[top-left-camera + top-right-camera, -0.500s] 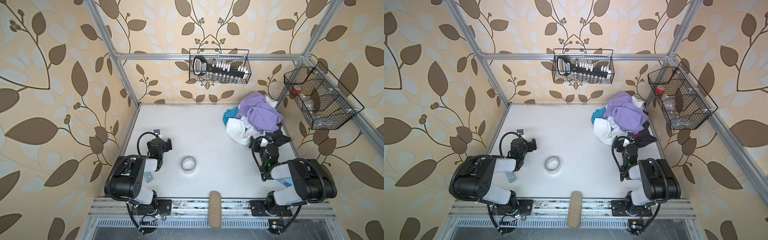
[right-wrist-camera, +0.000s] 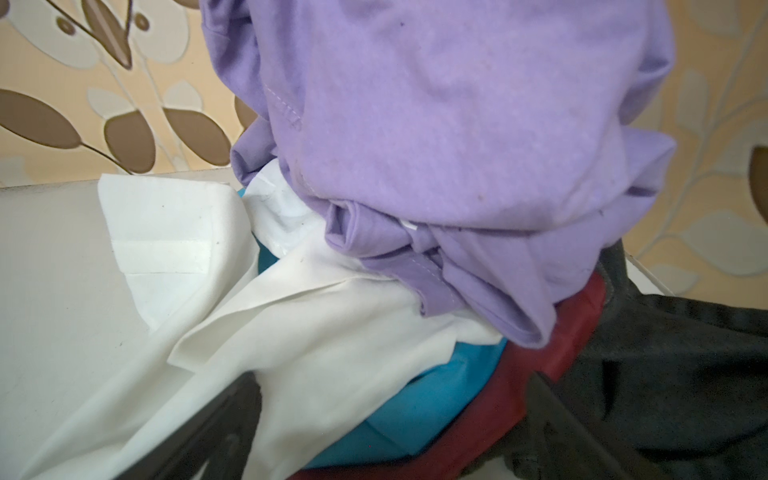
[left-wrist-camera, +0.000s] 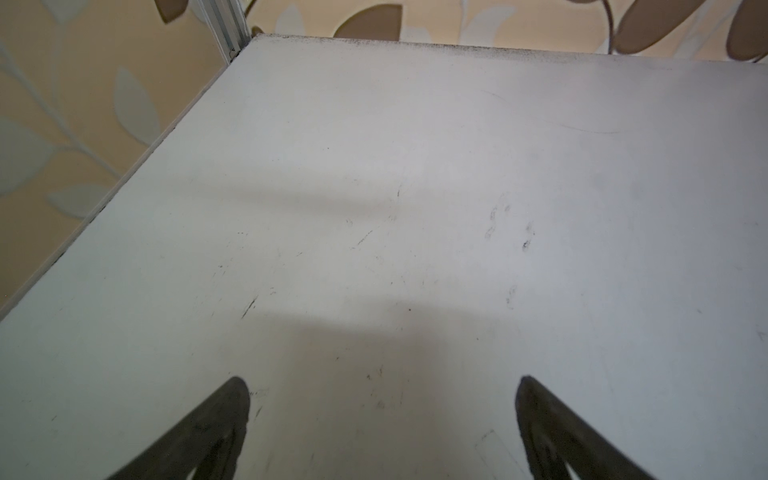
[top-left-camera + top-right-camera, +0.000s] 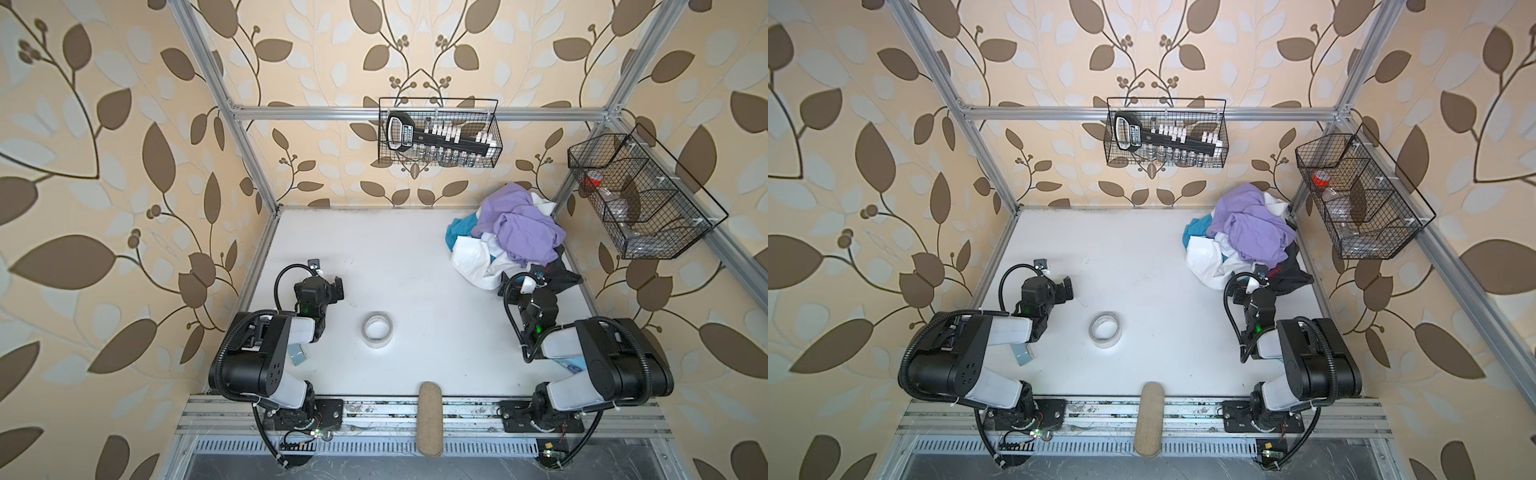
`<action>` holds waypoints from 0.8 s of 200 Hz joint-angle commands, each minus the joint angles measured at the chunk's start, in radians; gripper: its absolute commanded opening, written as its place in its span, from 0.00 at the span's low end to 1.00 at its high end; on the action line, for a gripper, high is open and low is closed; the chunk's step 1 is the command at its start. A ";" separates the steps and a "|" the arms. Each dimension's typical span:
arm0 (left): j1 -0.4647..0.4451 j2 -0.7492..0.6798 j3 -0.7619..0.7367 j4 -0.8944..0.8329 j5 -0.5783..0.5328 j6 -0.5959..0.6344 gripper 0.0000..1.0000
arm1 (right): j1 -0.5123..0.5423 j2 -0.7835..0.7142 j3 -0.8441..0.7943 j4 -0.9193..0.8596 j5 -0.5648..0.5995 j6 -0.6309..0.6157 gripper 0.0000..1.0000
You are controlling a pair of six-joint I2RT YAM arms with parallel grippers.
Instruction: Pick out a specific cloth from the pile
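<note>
The cloth, a thin white garment, lies partly between the jaws of the right gripper, which stand wide apart and close on nothing. In the right wrist view the white fabric spreads beside one finger and out onto the table. Teal-blue fabric and a maroon piece fill the rest of the gap, and a black garment lies by the second finger. The lavender garment sits higher, on top of the cloth. In both top views the right arm reaches forward and low, with its gripper at the near edge of the pile in the far right corner. The left gripper also has its jaws apart, over bare table, and the left arm is folded at the left side. A tape roll lies on the table between the two arms
</note>
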 commanded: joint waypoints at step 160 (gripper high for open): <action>0.002 -0.271 0.157 -0.408 -0.031 -0.044 0.99 | 0.011 -0.272 0.259 -0.684 0.095 0.075 1.00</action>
